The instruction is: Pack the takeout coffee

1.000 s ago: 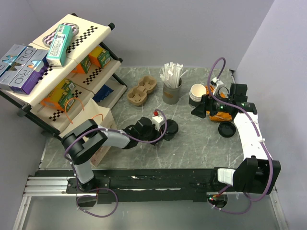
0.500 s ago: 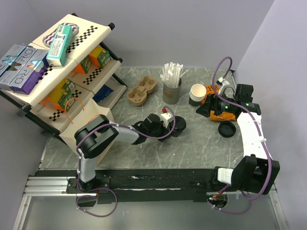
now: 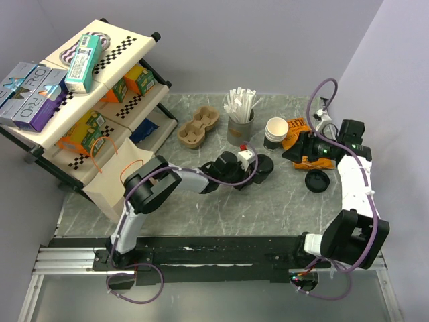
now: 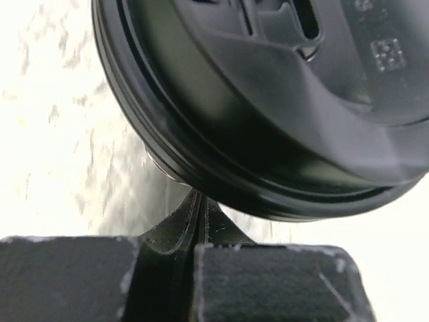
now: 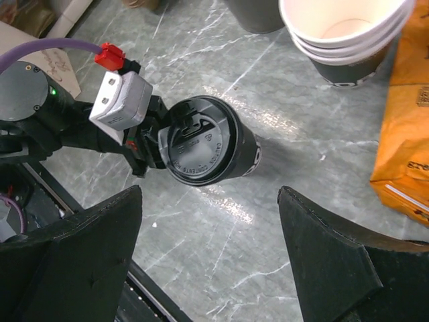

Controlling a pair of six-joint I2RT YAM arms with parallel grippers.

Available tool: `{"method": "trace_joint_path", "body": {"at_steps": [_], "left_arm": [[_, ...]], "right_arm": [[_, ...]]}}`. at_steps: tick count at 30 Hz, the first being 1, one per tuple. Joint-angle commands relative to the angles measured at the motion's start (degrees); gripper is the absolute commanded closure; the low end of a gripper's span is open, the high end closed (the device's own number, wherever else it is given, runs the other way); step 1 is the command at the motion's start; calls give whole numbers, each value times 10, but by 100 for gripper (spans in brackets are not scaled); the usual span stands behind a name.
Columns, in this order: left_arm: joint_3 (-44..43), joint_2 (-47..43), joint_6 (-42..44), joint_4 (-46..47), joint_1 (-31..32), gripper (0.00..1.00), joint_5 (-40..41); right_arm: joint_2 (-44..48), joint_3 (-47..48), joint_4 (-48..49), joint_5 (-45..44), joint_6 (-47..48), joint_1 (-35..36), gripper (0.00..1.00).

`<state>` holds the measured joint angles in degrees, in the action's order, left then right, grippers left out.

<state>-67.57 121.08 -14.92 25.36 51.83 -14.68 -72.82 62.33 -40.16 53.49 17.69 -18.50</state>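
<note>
Touching the takeout coffee [image 5: 201, 142], the left tool [image 4: 198, 201] is pinched together; the right tool [image 5: 209, 190] gapes wide, empty.

Coffee [image 3: 263, 168] stands mid-desk [image 3: 268, 208], with the left tool [image 3: 252, 170] just left of it. Behind it, left to right: carrier [image 3: 199, 126], straw pot [image 3: 240, 129], cup stack [image 3: 275, 131]. Lid [image 3: 316, 180] lies right of the coffee. Rack [image 3: 80, 100] stands far left.

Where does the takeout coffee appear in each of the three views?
Top: coffee, just right of centre.
Left wrist: coffee, close up, filling the upper half.
Right wrist: coffee, left of centre.
Shared landmark: the shut left tool beside it, seen in all three views.
</note>
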Motion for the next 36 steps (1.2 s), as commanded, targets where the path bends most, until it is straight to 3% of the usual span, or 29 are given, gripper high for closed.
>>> {"method": "trace_joint_path", "body": {"at_steps": [1,21,25,31,34,36], "left_arm": [[-52,40,-7,-15,4,99,-13],[-296,186,6,-116,5,99,-24],[-309,189,9,-122,5,99,-26],[-214,100,23,-110,5,99,-37],[-146,13,26,-130,5,86,-49],[-109,-56,30,-160,5,65,-54]], "right_arm": [[-2,4,10,28,13,-22,12],[-27,-5,11,69,27,-75,12],[-22,-12,19,72,19,-78,12],[-9,-8,17,73,10,-78,12],[5,-7,26,75,-4,-79,12],[14,-8,38,72,-20,-77,12]]}}
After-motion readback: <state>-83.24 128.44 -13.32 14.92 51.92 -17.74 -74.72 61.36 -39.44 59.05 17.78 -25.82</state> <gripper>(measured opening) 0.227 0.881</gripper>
